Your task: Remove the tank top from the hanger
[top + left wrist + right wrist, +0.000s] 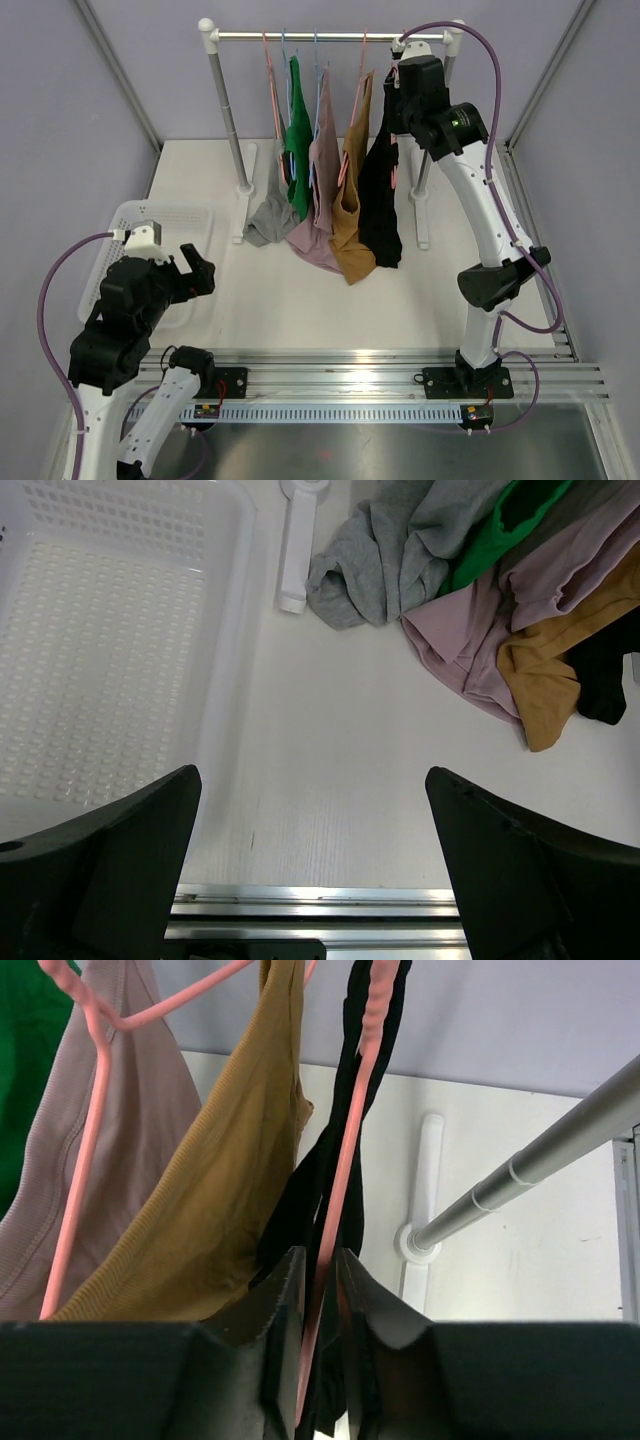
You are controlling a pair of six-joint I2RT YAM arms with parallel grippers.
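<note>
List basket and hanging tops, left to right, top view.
white perforated plastic basket → grey tank top → green tank top → dusty-pink tank top → mustard-brown tank top → black tank top

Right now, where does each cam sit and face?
Top external: above and behind the bases, looking down on table, rack, left arm, right arm.
Left wrist: low, facing down at basket and hems; open left hand at bottom.
Right wrist: high at the rack, looking down pink hanger and black tank top; right hand flanks them.
Shared: top and left wrist both show basket.
</note>
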